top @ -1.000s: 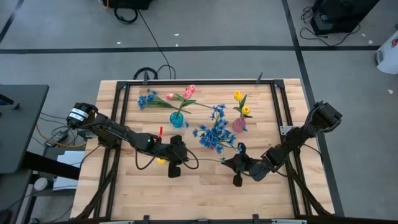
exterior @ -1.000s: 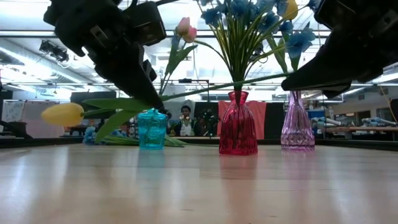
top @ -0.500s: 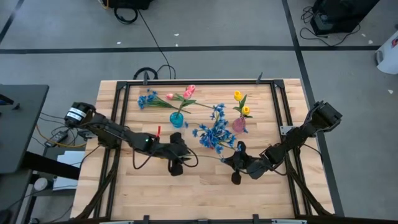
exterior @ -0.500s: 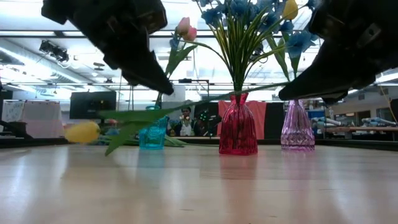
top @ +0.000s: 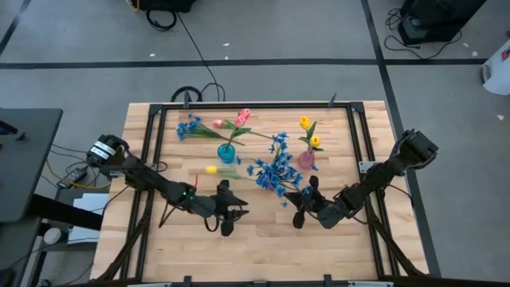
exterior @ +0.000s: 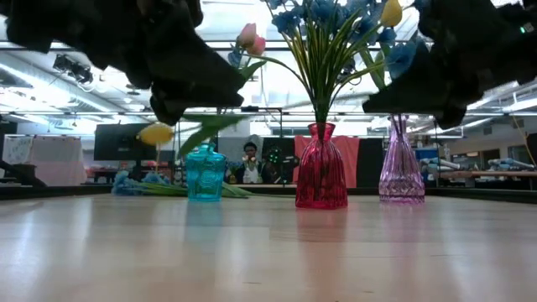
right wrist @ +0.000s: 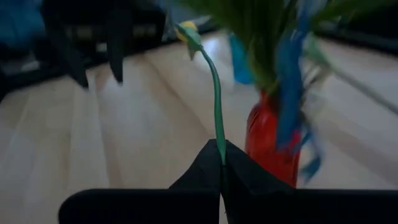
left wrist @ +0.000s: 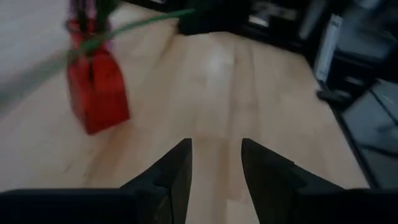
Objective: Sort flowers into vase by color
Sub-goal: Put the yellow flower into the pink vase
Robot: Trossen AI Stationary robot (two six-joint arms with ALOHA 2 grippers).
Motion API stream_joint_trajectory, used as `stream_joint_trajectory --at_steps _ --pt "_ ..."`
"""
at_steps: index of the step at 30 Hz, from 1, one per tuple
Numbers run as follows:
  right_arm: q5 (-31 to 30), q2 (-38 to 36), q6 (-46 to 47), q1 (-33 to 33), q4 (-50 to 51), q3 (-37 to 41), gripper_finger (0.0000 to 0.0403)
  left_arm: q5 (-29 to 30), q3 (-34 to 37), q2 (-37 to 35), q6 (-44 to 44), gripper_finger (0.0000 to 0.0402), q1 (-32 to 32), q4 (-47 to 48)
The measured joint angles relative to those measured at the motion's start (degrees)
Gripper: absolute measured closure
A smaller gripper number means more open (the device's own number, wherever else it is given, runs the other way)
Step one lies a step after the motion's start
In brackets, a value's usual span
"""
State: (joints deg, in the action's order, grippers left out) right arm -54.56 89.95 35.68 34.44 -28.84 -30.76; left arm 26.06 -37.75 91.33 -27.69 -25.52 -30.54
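Observation:
A yellow tulip [top: 210, 169] with a long green stem hangs above the table, its head [exterior: 157, 132] level with the top of the teal vase [exterior: 205, 174]. My right gripper [top: 298, 206] is shut on its stem. My left gripper [top: 236, 209] stands open near the table's middle with nothing between its fingers [left wrist: 216, 155]. The teal vase [top: 227, 153] holds pink tulips [top: 243, 118]. Blue sprays [top: 275, 171] fill the red vase [exterior: 321, 168]. Yellow tulips [top: 306, 123] stand in the lilac vase [top: 306, 159]. My right gripper pinches the tulip's stem [right wrist: 219, 134] near its lower end between its two shut fingers. The fingers come about level from the table's right, and the stem runs on ahead of them. The flower is lifted clear, its head [right wrist: 186, 28] out toward the table's left.
A loose blue spray [top: 188, 126] lies on the table at the far left, behind the teal vase. The three vases stand in a row across the table's far half. Bare wood [top: 263, 247] stretches along the near edge. A person [exterior: 250, 164] shows in the room behind.
My left gripper has opened, let go of the yellow tulip and risen a little, turning as it went. The tulip stays in my right gripper; its head dipped, then swung up and toward the far edge, next to the teal vase.

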Motion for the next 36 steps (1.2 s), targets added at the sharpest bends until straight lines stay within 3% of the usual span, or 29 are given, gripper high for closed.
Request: stream_joint_trajectory --at_steps 8,13,19,28,32,36 --pt "-1.49 -0.02 -8.13 1.27 -9.17 0.00 0.0393 12.70 1.06 1.93 0.54 0.0257 1.14 -10.99" --pt "-1.08 -0.02 -8.94 1.82 -9.68 0.00 0.0392 14.87 1.06 1.95 5.41 0.0249 1.50 -18.32" --pt "-0.92 -0.02 -10.84 2.53 -10.59 0.00 0.0391 18.16 1.06 1.95 8.01 0.0216 1.60 -20.22" --pt "0.37 -0.02 -13.48 2.88 -12.63 0.00 0.0391 18.03 1.06 1.95 7.64 0.0172 3.05 -20.22" --pt "-1.82 -0.02 -14.76 3.34 -13.15 0.00 0.0391 11.74 1.06 1.95 4.28 0.0172 3.52 -20.34" --pt "-2.21 -0.02 -14.92 3.34 -13.40 0.00 0.0391 10.45 1.06 2.03 0.02 0.0172 3.56 -19.17"
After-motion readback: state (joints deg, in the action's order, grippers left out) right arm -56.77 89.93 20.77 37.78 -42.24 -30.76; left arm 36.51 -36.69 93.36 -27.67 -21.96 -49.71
